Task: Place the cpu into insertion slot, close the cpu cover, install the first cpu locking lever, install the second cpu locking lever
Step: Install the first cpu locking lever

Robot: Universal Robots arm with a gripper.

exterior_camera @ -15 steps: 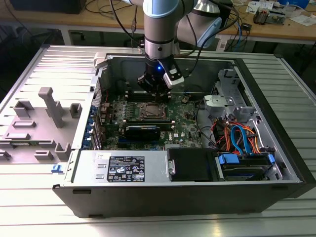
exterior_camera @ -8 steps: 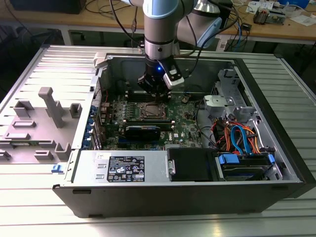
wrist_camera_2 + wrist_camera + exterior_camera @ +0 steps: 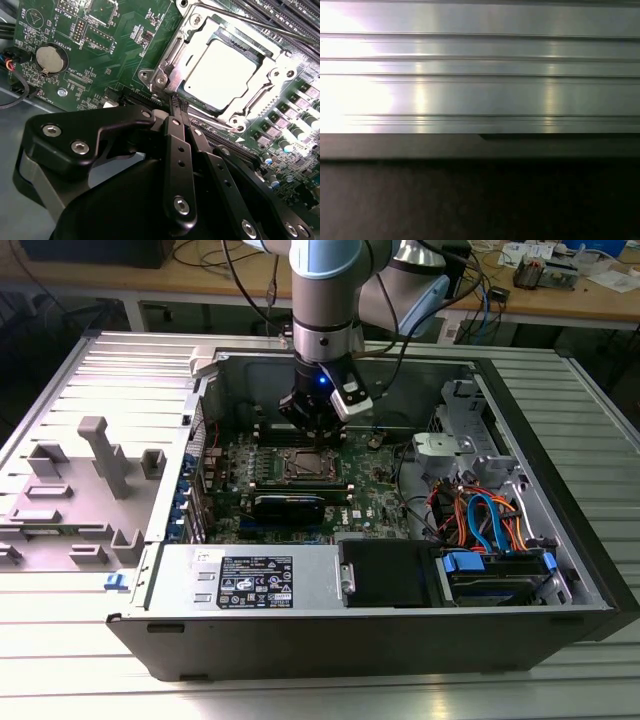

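With the cpu (image 3: 222,75) seated under the cpu cover (image 3: 235,105), the gripper (image 3: 177,106), fingers pinched together, probably presses the locking lever (image 3: 235,22); push steadily along its arc

One cpu (image 3: 223,75) sits in one insertion slot (image 3: 170,60) under one cpu cover (image 3: 260,82) — beside one coin battery (image 3: 51,59) — with one gripper (image 3: 176,106) nearby.
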